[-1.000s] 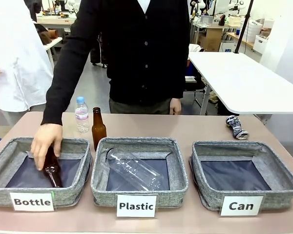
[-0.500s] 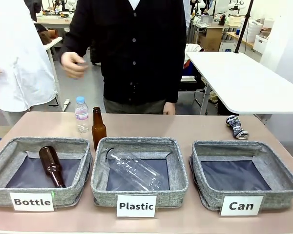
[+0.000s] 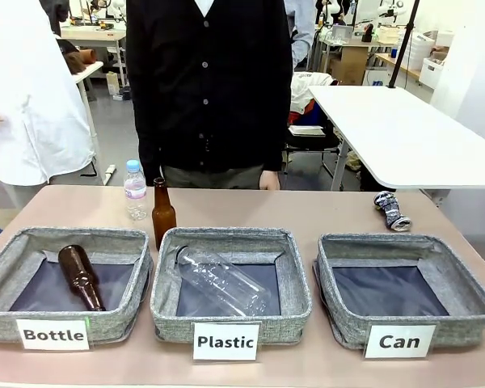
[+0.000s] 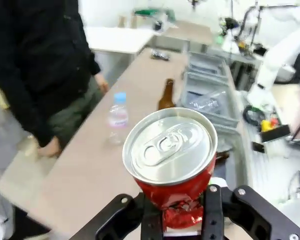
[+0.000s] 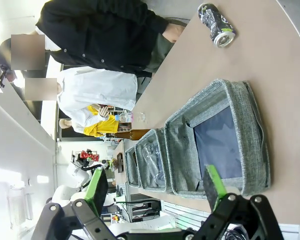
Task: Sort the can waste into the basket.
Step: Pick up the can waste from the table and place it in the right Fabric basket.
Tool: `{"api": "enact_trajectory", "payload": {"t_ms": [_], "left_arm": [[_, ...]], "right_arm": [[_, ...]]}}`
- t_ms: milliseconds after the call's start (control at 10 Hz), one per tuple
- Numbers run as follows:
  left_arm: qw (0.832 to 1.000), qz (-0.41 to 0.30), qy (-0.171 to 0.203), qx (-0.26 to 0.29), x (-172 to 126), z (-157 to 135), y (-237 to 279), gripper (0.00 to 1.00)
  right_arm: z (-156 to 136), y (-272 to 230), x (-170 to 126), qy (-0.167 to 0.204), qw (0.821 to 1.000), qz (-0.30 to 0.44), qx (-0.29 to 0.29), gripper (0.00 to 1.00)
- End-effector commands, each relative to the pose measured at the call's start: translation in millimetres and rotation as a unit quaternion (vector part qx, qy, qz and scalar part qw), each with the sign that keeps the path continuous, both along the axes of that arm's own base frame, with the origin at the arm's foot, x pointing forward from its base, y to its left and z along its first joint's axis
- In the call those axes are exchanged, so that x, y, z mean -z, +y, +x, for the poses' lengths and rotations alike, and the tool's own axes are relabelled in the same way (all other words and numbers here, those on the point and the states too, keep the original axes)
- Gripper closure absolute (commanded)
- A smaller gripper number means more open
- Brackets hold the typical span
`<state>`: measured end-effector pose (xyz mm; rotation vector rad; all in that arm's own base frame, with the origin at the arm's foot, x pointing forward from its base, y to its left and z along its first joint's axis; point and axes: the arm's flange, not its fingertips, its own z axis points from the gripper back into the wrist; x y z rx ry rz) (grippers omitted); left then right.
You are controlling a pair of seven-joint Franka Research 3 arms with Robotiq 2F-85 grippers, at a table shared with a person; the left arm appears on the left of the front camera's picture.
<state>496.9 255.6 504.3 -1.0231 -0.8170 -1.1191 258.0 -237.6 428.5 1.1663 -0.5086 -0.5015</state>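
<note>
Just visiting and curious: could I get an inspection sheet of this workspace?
Surface: brown table carrying three labelled baskets.
Job's things: red can in left gripper; silver can lying on table beyond Can basket.
Clutter: lying brown bottle in Bottle basket; clear bottle in Plastic basket; upright brown bottle, water bottle behind.
Grippers: left gripper shut on red can; right gripper open.
Cables: nothing seen on table.
Surroundings: person at far side; white table behind.

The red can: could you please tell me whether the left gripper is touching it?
Touching. The left wrist view shows the left gripper shut on the red can, clamping its crushed lower end from both sides.
</note>
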Motion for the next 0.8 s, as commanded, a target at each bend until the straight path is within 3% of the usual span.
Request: {"api": "enact_trajectory", "payload": {"t_ms": [0,200,300,500,700], "left_arm": [[0.994,0.054,0.017,0.092,1.5,-18.4,-78.7,1.00],[0.989,0.058,0.019,0.133,12.7,-36.2,-136.1,1.00],[0.990,0.063,0.020,0.125,24.4,-48.3,-158.6,1.00],[0.994,0.084,-0.037,0.061,52.4,-77.0,-191.0,1.00],[0.988,0.122,-0.073,0.057,68.8,-106.2,-201.7,1.00]], "right_arm": [[1.1,-0.7,0.7,-0.019,1.000,0.003,0.003,0.00],[1.1,-0.7,0.7,-0.019,1.000,0.003,0.003,0.00],[1.1,-0.7,0.7,-0.019,1.000,0.003,0.003,0.00],[1.1,-0.7,0.7,-0.019,1.000,0.003,0.003,0.00],[1.1,-0.7,0.7,-0.019,1.000,0.003,0.003,0.00]]}}
